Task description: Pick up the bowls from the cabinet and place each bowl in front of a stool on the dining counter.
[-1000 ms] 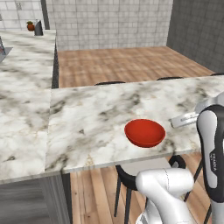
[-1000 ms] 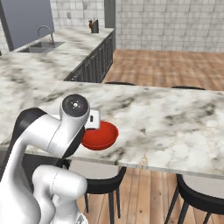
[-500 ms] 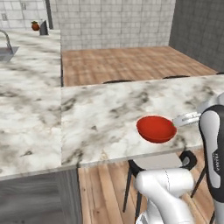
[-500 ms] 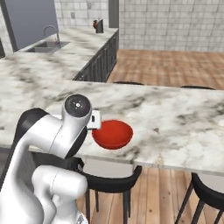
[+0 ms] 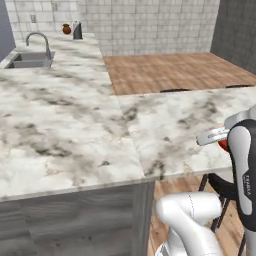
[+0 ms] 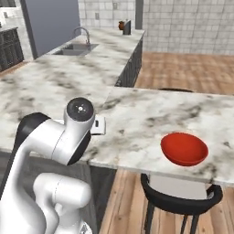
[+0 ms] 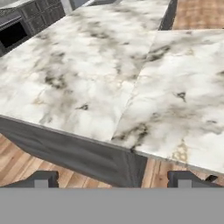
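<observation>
Marble dining counter holds 1 empty red bowl; end effector open.

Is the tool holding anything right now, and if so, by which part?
Nothing is held. In the hand view the tool is open with only counter beyond its tips. The red bowl sits on the dining counter above a stool.

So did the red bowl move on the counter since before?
No. The red bowl sits near the dining counter's front edge above the stool, same as earlier. It only looks shifted because the base drove and the cameras moved with it.
</observation>
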